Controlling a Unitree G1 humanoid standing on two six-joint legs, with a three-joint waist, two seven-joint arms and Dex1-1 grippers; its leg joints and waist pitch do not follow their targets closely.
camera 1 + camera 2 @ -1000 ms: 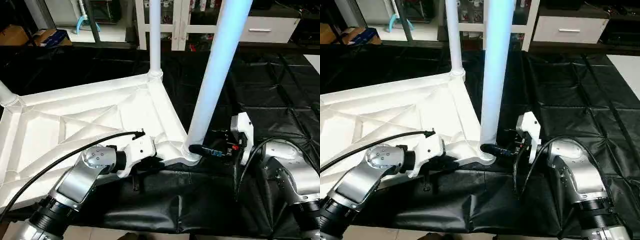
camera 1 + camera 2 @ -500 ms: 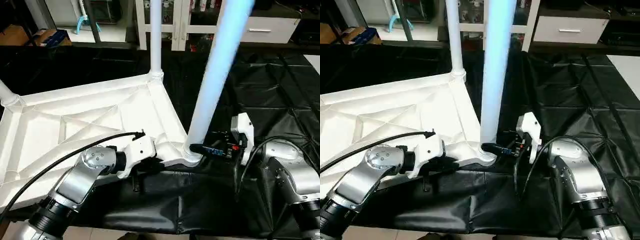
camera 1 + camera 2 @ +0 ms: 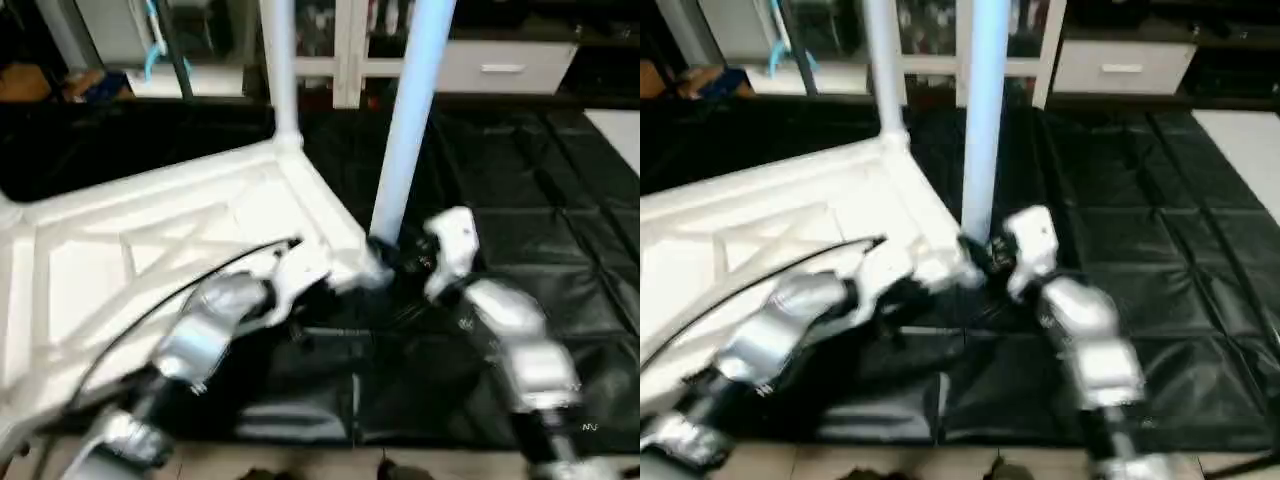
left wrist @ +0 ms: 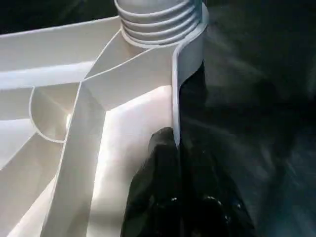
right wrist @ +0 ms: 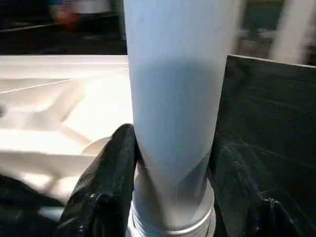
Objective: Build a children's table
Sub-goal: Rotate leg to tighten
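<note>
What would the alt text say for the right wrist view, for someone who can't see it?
Two black fingers of the right gripper clasp the base of an upright white leg where it enters a round corner socket of the white tabletop, over black sheeting.

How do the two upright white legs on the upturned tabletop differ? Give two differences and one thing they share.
The near leg has the right claw shut around its base; the far leg stands untouched. The near leg sits at the tabletop corner closest to the robot, the far leg at the corner beyond it. Both are white tubes standing in corner sockets.
</note>
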